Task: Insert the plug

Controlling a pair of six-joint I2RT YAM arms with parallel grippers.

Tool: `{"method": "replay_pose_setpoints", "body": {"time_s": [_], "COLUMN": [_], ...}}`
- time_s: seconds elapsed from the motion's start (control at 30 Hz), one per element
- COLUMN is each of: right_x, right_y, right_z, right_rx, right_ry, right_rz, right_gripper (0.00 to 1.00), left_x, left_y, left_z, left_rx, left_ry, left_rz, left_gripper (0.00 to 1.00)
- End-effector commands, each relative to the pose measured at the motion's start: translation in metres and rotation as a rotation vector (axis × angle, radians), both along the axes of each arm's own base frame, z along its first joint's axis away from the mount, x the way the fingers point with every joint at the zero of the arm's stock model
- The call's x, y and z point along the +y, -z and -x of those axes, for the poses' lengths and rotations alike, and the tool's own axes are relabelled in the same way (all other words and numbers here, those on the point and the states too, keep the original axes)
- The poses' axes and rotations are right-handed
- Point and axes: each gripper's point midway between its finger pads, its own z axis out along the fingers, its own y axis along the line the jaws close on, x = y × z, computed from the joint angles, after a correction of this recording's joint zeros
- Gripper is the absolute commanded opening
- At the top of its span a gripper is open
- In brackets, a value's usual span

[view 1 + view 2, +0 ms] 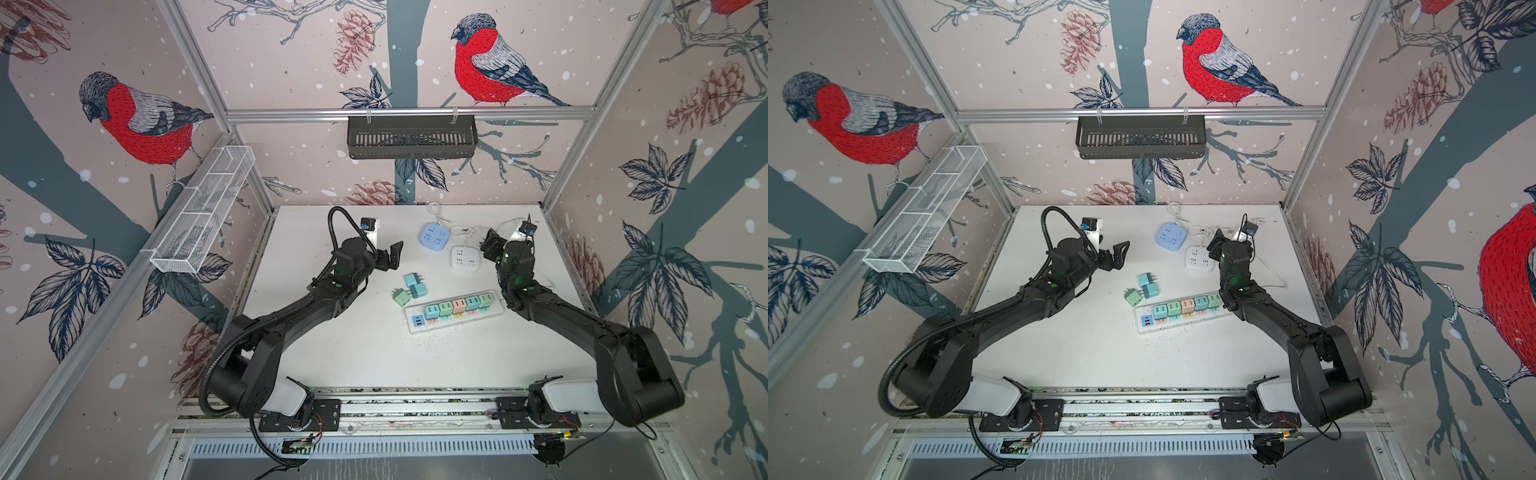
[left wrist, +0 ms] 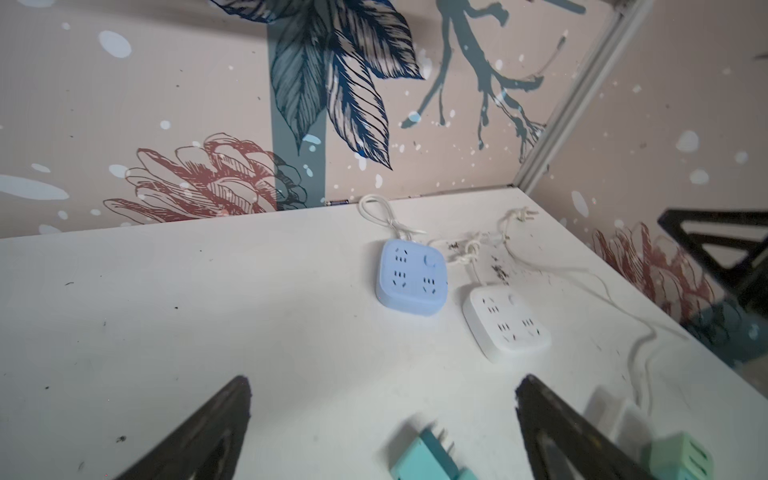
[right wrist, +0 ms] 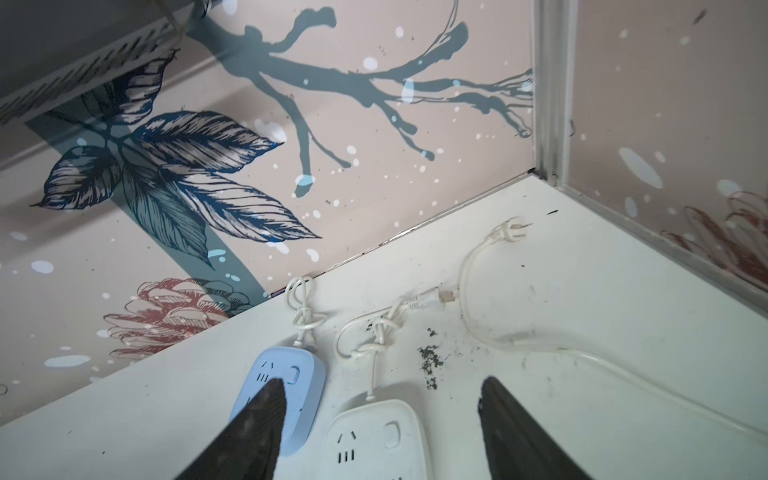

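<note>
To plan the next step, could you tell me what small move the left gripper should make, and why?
Probably lower the left gripper onto the nearest teal plug and close on it. Its jaws stand open and empty, and that plug lies loose on the table close by them; the white socket cube beyond has free sockets.

2 black arms (image 1: 286,320) had white base links (image 1: 286,395), small green lights (image 1: 337,285), and the left carried a ribbed black hose (image 1: 208,378).
</note>
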Motion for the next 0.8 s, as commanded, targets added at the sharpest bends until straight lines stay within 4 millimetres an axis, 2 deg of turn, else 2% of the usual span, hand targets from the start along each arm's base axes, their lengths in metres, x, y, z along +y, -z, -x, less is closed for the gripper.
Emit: {"method": "replay_pose_setpoints", "body": {"time_s": [0.0,0.07,0.1,0.2,0.3,0.37,0.43,0.47,0.63,0.77], "right_x": [0.024,0.032,0.036,0.054,0.072,0.084,0.095,0.099,0.106,0.113], "right_y": [0.015,0.029,0.035,0.063,0.086,0.104,0.11,0.113,0.126,0.137], "right_z": [-0.018,-0.035,-0.046,-0.075,-0.106,-0.121,-0.139,-0.145,-0.171,-0.179], "right_rx": [0.086,0.158,0.195,0.303,0.395,0.447,0.464,0.472,0.491,0.51], "right_ry": [-0.102,-0.114,-0.119,-0.168,-0.222,-0.259,-0.292,-0.301,-0.304,-0.33], "right_rz": [0.002,0.021,0.029,0.054,0.049,0.05,0.047,0.047,0.052,0.042], "right_gripper": [0.74,0.74,0.74,0.67,0.59,0.59,0.6,0.61,0.62,0.62], "left_x": [-0.004,-0.013,-0.019,-0.041,-0.065,-0.077,-0.088,-0.092,-0.114,-0.13], "left_y": [0.0,0.01,0.002,0.01,0.027,0.044,0.052,0.061,0.078,0.095], "left_z": [-0.023,-0.029,-0.036,-0.052,-0.076,-0.092,-0.111,-0.118,-0.149,-0.169], "left_rx": [0.05,0.064,0.042,0.077,0.144,0.186,0.21,0.229,0.254,0.288], "left_ry": [-0.025,0.021,0.036,0.105,0.168,0.192,0.202,0.204,0.248,0.285], "left_rz": [0.076,0.069,0.082,0.071,0.044,0.024,0.01,-0.001,-0.02,-0.036], "left_gripper": [0.99,0.99,0.99,0.99,0.98,0.98,0.98,0.98,0.98,0.98]}}
